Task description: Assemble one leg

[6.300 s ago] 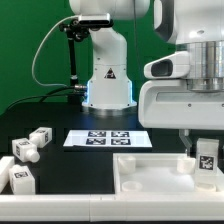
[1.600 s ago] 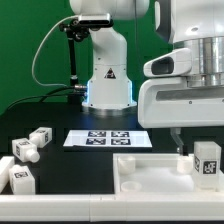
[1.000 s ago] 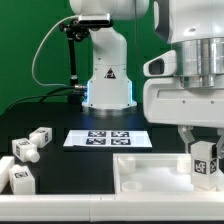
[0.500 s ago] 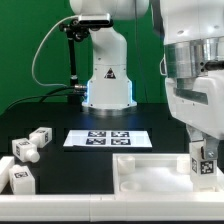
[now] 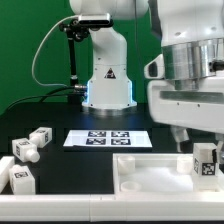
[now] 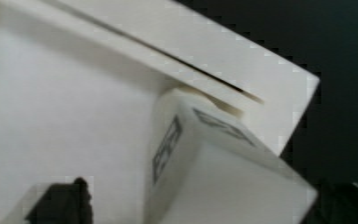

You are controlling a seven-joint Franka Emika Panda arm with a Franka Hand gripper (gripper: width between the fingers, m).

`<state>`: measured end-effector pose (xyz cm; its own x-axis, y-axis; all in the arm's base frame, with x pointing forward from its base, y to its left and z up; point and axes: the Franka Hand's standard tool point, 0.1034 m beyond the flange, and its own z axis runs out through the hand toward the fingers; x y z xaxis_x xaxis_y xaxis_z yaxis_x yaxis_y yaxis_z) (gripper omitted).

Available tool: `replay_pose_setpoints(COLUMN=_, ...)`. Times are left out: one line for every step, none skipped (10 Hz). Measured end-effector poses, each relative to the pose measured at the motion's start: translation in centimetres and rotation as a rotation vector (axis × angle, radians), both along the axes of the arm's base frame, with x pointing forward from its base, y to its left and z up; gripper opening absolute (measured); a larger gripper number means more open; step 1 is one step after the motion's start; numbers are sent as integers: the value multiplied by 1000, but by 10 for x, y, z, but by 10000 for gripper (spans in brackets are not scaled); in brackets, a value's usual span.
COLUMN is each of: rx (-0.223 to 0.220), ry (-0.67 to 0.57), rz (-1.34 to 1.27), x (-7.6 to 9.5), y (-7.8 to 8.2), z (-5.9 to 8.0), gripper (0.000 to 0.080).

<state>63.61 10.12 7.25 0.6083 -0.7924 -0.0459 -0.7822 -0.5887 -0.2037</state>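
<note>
One leg (image 5: 206,160), a stubby white post with a marker tag, stands upright at the corner of the white tray (image 5: 150,176) on the exterior view's right. My gripper (image 5: 203,150) is low over it, jaws on either side. In the wrist view the leg (image 6: 220,160) fills the space between the jaws. One dark finger (image 6: 60,200) stands apart from it, with a strip of tray (image 6: 69,100) showing between, so the gripper looks open. The other finger is hidden.
Three more legs (image 5: 25,150) lie loose on the black table at the exterior view's left. The marker board (image 5: 105,138) lies behind the tray. The robot's base (image 5: 108,80) stands at the back.
The wrist has turned over the leg during the last second. The leg stays at the same tray corner, and the loose legs have not moved.
</note>
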Motion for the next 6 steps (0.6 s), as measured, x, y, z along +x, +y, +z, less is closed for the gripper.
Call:
replay_pose_setpoints(rx=-6, ry=-4, rz=50, x=-1, y=-1, z=-1, gripper=647)
replay_pose_setpoints(rx=-14, ry=-14, rz=106, x=-1, y=-1, z=-1, gripper=647)
replay_pose_setpoints(rx=-26, ry=-27, rz=189, x=-1, y=-1, z=-1, gripper=647)
replay_pose_setpoints(rx=-58, ry=-33, rz=350, x=-1, y=1, z=0, gripper=648)
replay_pose_setpoints(rx=-113, ry=-51, rz=602, x=4, y=6, z=4, gripper=648)
replay_pose_setpoints(rx=-121, ry=-66, rz=684, x=5, y=8, z=4, gripper=648)
